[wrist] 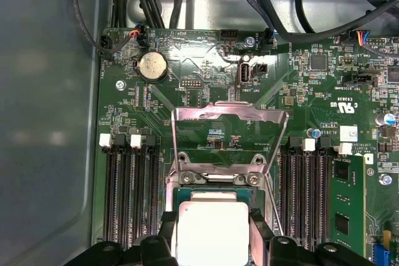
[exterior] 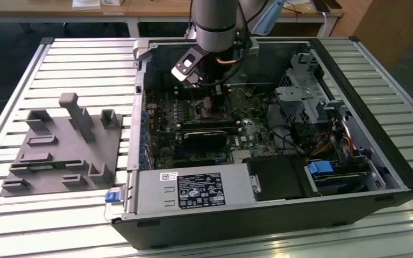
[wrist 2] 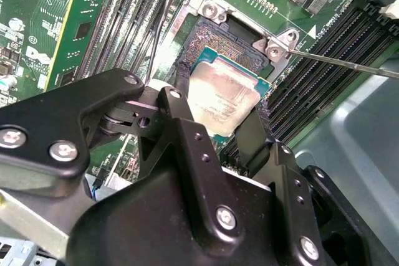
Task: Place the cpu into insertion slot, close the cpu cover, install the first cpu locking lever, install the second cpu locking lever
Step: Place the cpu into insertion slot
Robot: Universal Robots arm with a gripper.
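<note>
In the exterior view the silver robot arm [exterior: 217,24] reaches down into an open black tower computer case [exterior: 264,228] lying on its side on a slatted metal table [exterior: 84,54]. A grey plastic fixture block [exterior: 63,145] lies on the slats toward the exterior view's left. In both wrist views the black two-fingered gripper [wrist 2: 221,101] [wrist: 213,219] is narrowed onto the cpu [wrist 2: 227,91] [wrist: 212,232], a flat square chip with a dull silvery top, one finger pressed to each of two opposite edges. The chip is held above and offset from the insertion slot [wrist 2: 215,35], the square socket whose dark contact field shows beyond the chip's far edge; it is not yet seated. The cpu cover [wrist: 230,111], a thin silvery frame with a cut-out window, stands swung open from its hinge side, the green motherboard [wrist: 187,60] visible through it. A thin metal lever rod [wrist 2: 349,63] runs out from one socket corner across the long black memory slots [wrist: 128,191].
</note>
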